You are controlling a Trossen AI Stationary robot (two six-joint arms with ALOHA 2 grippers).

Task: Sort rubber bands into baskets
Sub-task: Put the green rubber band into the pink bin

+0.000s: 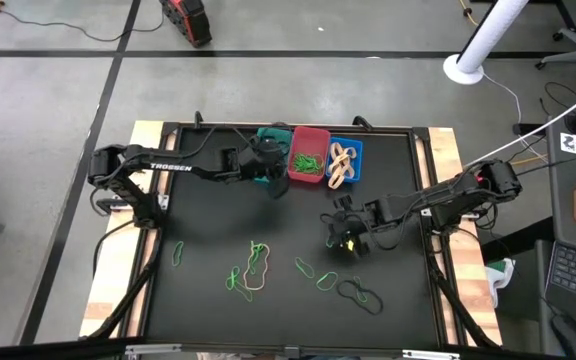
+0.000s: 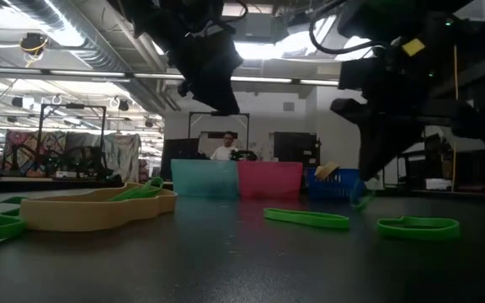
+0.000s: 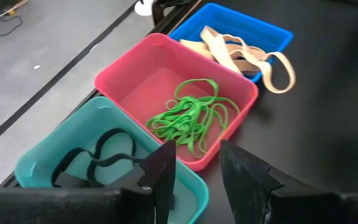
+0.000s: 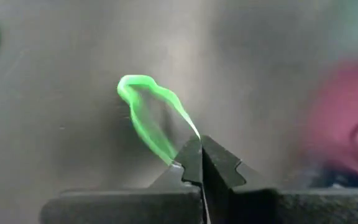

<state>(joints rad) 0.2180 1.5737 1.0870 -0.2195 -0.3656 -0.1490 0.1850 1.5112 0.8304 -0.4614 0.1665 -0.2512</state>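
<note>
Pinched shut between my right gripper (image 4: pixel 201 163) fingertips is a green rubber band (image 4: pixel 151 118), its light, floppy loop dangling ahead of them; a grip on one strand seems enough. Farther off, my left gripper (image 3: pixel 197 168) hangs part open, holding nothing, over the teal basket (image 3: pixel 42 163), the red basket (image 3: pixel 129 68) just beyond.

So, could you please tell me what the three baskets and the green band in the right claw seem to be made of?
The teal basket, red basket and blue basket look like smooth moulded plastic with soft sheen and rounded rims. The green band, pinched in the right claw, looks like thin rubber, hanging floppy.
</note>
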